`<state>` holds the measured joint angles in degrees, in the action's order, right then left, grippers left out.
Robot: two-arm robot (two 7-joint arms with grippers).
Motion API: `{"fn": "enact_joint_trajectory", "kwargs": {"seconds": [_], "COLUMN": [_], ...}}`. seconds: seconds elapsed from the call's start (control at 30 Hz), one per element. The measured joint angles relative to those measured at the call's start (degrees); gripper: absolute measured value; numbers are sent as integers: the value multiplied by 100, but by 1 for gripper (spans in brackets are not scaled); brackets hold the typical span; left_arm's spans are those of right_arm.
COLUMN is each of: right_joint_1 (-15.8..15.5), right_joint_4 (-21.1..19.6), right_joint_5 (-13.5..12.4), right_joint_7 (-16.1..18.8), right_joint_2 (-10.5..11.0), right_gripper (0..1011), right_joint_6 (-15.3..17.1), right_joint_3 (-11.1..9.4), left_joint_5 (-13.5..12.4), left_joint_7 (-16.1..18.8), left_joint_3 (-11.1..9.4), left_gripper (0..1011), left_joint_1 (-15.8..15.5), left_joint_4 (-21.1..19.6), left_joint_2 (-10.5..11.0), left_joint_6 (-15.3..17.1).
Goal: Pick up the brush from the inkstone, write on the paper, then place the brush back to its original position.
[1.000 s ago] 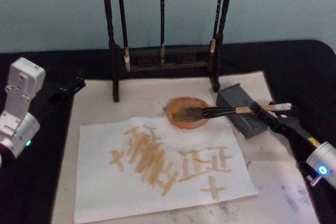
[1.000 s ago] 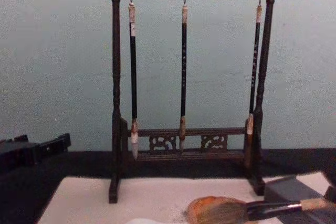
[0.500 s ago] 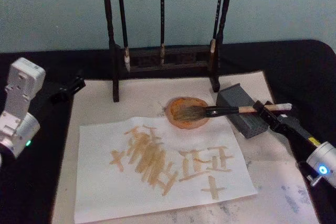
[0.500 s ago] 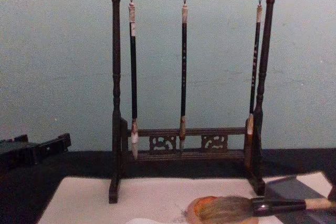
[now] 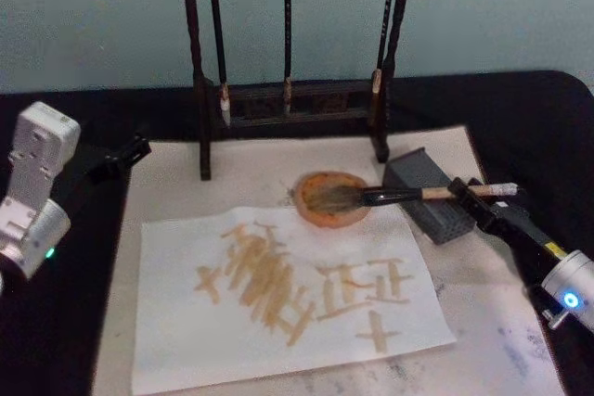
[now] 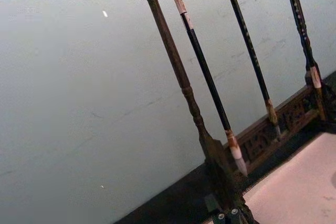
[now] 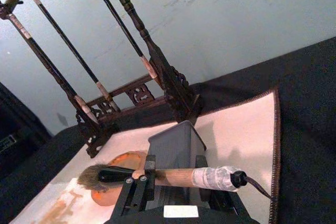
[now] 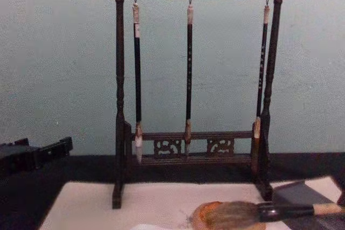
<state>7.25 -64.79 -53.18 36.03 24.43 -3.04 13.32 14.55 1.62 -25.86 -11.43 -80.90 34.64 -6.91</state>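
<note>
The brush (image 5: 390, 196) lies level, its bushy bristle head (image 8: 232, 214) over the orange inkstone (image 5: 327, 211) and its tan handle (image 7: 173, 176) crossing a grey block (image 5: 429, 201). My right gripper (image 5: 461, 191) comes in from the right and is closing on the handle near its taped end; in the right wrist view the fingers still stand apart at the wood. I cannot tell whether the bristles touch the inkstone. The paper (image 5: 186, 331) lies in front of it, covered with brown strokes. My left gripper (image 5: 125, 155) is parked at the left, off the mat.
A dark wooden rack (image 5: 206, 136) with three slim hanging brushes (image 8: 188, 79) stands behind the inkstone. A pale felt mat (image 5: 167, 183) lies under everything on a black cloth. The grey block stands just right of the inkstone.
The brush has levelled out: its bristle head rose slightly from a downward tilt and now hangs flat over the inkstone. The right gripper has partly closed. The left arm is still.
</note>
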Motion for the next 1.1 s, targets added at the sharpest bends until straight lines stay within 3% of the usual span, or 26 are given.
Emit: {"fn": "enact_joint_trajectory", "kwargs": {"seconds": [0.57,1.1], "right_joint_1": [-10,-151], "right_joint_4": [-23,-489], "right_joint_5": [7,138], "right_joint_7": [-3,-112], "right_joint_2": [7,140], "right_gripper": [424,282], "right_joint_6": [-3,-106], "right_joint_3": [3,74], "left_joint_5": [0,0], "left_joint_7": [0,0], "left_joint_3": [0,0], "left_gripper": [1002,1002], "left_joint_1": [0,0], "left_joint_4": [0,0], "left_joint_2": [0,0], "left_joint_6": [0,0]}}
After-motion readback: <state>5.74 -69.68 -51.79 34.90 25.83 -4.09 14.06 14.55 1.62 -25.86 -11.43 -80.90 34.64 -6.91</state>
